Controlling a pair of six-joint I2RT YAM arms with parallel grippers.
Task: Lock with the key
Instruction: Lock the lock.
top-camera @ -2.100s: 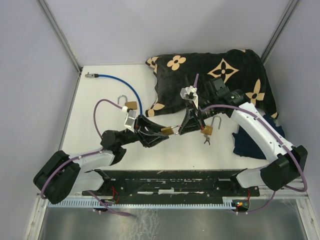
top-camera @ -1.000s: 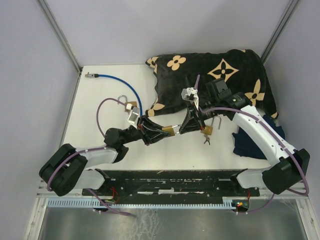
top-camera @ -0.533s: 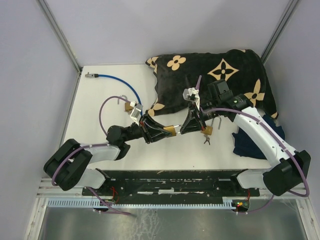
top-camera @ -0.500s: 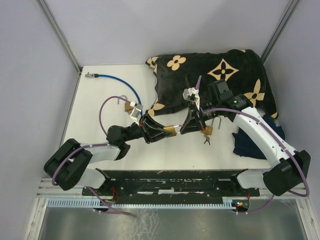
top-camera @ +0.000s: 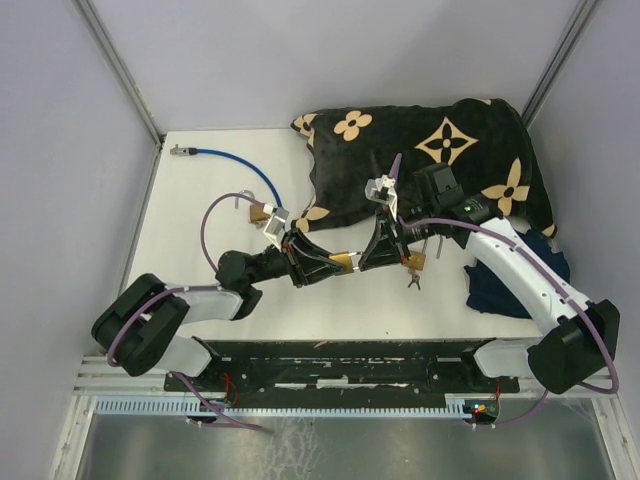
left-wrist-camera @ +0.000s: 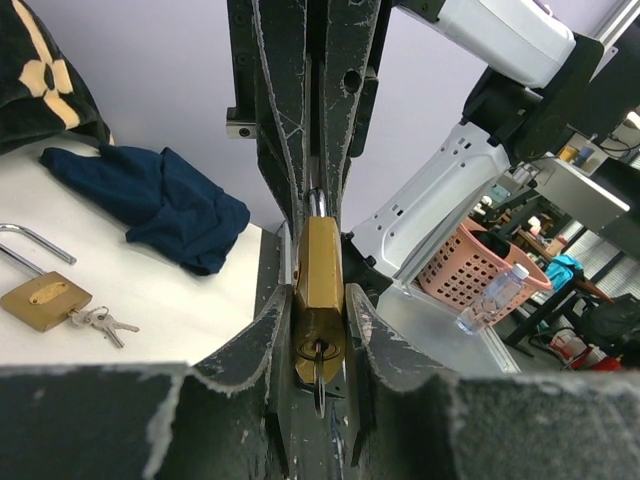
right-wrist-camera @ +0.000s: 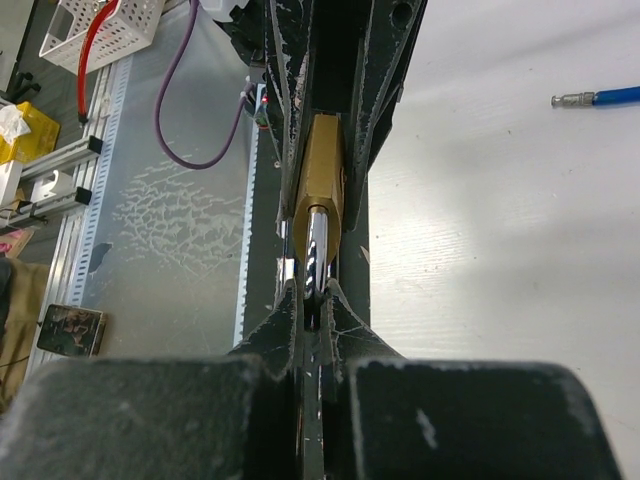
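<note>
Brass padlock (left-wrist-camera: 320,270) hung above the counter (top-camera: 175,215), body clenched by the left gripper (left-wrist-camera: 318,320), shackle (right-wrist-camera: 316,245) clamped in the right gripper (right-wrist-camera: 315,297); a key (left-wrist-camera: 317,378) apparently sat in its keyhole.

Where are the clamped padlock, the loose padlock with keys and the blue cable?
clamped padlock (left-wrist-camera: 320,285), left wrist view, brass body.
loose padlock with keys (left-wrist-camera: 42,301), left wrist view, brass body.
blue cable (right-wrist-camera: 618,95), right wrist view, blue sheath.
</note>
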